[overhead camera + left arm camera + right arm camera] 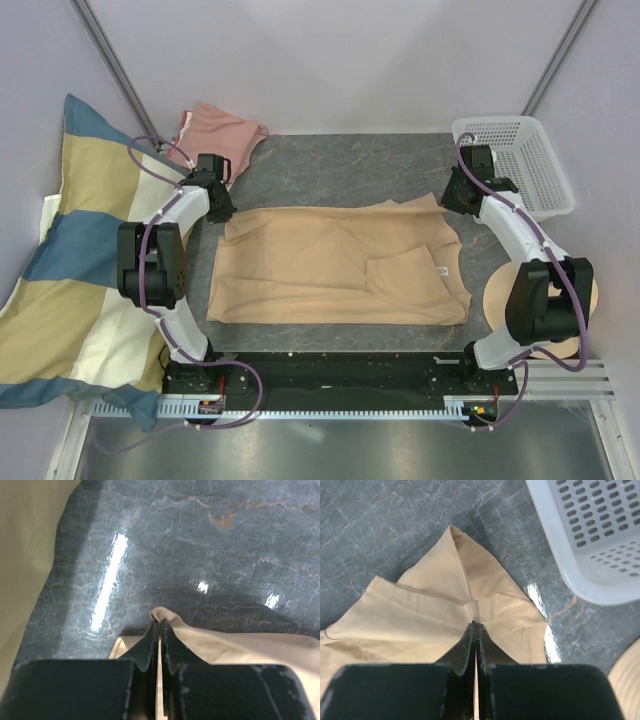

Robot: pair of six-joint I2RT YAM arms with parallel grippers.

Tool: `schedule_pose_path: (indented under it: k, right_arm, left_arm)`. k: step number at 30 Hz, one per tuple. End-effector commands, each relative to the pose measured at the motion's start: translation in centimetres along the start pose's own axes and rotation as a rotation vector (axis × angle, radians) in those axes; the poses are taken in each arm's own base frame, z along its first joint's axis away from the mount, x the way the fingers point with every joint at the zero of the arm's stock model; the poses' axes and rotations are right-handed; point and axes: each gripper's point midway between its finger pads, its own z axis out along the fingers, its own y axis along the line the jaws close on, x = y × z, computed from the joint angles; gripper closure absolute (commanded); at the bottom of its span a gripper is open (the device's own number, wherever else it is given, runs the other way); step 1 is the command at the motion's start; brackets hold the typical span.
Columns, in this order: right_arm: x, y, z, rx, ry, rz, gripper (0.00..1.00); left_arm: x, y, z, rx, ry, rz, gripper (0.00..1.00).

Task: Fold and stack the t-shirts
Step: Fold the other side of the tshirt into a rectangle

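Tees — two — tan tee [330, 270], pink tee [228, 135]

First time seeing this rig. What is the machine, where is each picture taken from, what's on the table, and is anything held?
Two robot arms are bolted at the near edge of a grey table. One picture looks down from above and behind them; the other two come from a camera on each wrist, showing its own black fingers. A tan t-shirt lies spread on the table. The left gripper and the right gripper are each shut on its far edge. A pink t-shirt lies crumpled far left, near a striped pillow; a white basket stands far right.
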Motion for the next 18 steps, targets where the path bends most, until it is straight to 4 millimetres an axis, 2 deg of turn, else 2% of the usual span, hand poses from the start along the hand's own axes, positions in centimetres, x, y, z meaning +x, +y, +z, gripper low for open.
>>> schedule_pose_path:
  k: [1,7,14,18]
  right_arm:
    - [-0.6,-1.2,-2.8,0.024,-0.06,0.021,1.0]
    - [0.0,-2.6,-4.2,0.057,-0.069,0.021,1.0]
    - [0.9,-3.2,-5.8,0.052,-0.068,0.035,1.0]
    - [1.3,-3.4,-7.1,0.043,-0.074,0.041,1.0]
  left_arm:
    - [-0.5,0.8,-1.9,-0.021,-0.034,-0.045,0.98]
    - [-1.2,1.8,-3.1,-0.059,-0.069,-0.035,0.98]
    - [-2.6,2.4,-4.6,-0.068,-0.116,-0.032,0.98]
    - [-2.4,2.5,-5.2,-0.061,-0.123,-0.032,0.98]
